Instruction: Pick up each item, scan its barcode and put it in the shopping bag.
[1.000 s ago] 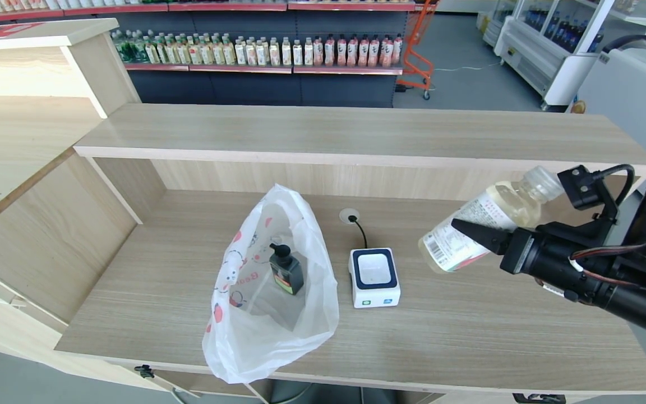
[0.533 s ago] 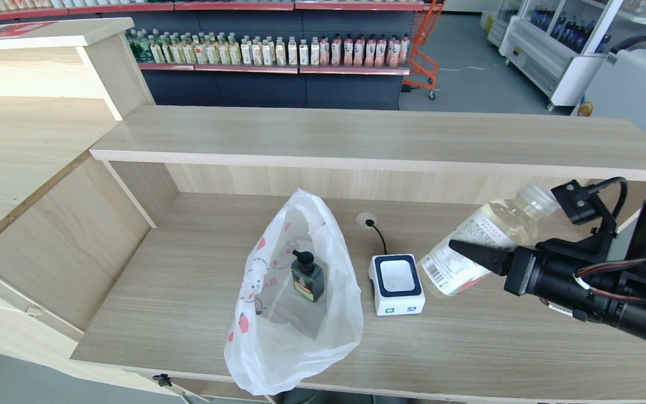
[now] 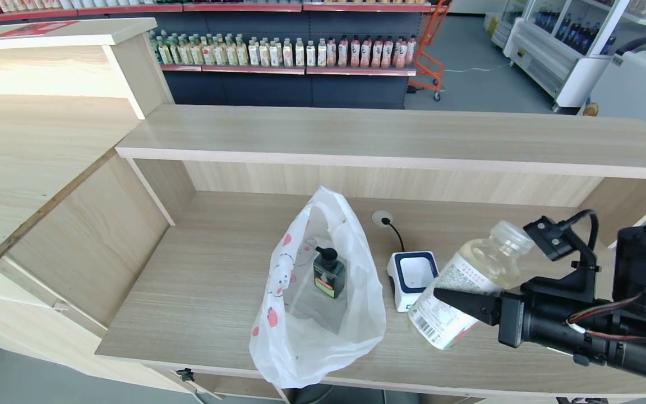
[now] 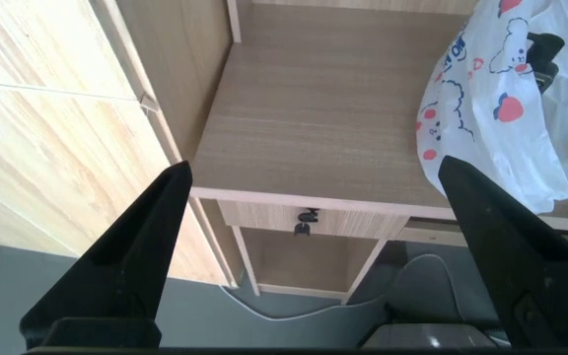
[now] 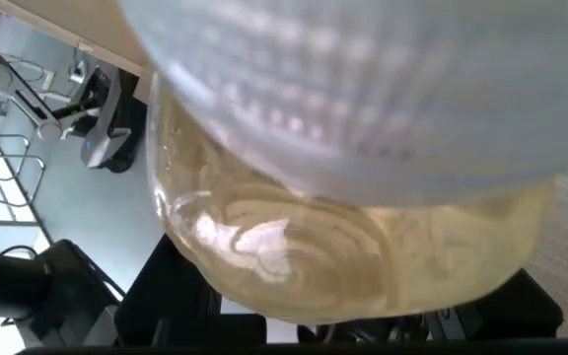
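While the head camera has shifted, the right hand (image 3: 453, 297), clamped on the drink bottle (image 3: 471, 278), has lowered it close beside the scanner (image 3: 410, 269). The left hand (image 4: 314, 168) hangs spread open off the wooden table's (image 3: 216, 280) front edge, near the shopping bag (image 3: 323, 331). Drink shelves (image 3: 289, 53) stand behind.

right arm (image 3: 558, 332): black cylinders | red-white wires (image 3: 600, 321) | looped black cable (image 3: 587, 215) | left end effector (image 4: 314, 168): black wedge fingers (image 4: 126, 266)
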Tool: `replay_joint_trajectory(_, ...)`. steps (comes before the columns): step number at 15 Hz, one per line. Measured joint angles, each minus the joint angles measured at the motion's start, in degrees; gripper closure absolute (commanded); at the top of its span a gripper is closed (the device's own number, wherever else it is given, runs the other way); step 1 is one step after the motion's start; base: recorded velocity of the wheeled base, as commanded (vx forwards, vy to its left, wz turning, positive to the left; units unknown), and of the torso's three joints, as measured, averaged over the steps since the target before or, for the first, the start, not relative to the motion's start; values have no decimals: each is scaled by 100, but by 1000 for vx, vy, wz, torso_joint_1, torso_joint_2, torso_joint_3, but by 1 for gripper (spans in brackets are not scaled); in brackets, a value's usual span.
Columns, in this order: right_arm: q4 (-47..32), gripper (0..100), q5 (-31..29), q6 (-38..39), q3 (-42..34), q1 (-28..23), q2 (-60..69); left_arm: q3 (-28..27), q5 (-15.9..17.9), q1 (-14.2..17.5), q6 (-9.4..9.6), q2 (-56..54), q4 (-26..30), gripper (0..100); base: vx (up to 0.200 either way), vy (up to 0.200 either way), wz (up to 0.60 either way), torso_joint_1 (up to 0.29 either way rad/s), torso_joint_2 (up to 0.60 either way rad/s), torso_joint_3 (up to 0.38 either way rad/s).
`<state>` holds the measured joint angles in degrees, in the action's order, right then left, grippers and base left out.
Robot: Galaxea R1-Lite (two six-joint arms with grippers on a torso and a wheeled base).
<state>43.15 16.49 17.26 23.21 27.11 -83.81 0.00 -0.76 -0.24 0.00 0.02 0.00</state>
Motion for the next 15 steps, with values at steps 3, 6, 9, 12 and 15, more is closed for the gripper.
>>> replay_joint_trajectory(3,138,100,-2,-946,-316,43,-382,0,0,4,0,0,0,0,0,0,0,0,0,0)
replay_joint_trajectory(6,972,100,26,-1259,-390,180,-919,0,0,-2,0,0,0,0,0,0,0,0,0,0)
replay_joint_trajectory(9,1892,100,90,-1398,-299,380,-1630,0,0,-2,0,0,0,0,0,0,0,0,0,0)
replay_joint_trajectory(12,1987,100,343,-1719,-23,574,-2178,0,0,-2,0,0,0,0,0,0,0,0,0,0)
replay_joint_trajectory(15,2354,100,784,-1893,95,592,-2520,0,0,-2,0,0,0,0,0,0,0,0,0,0)
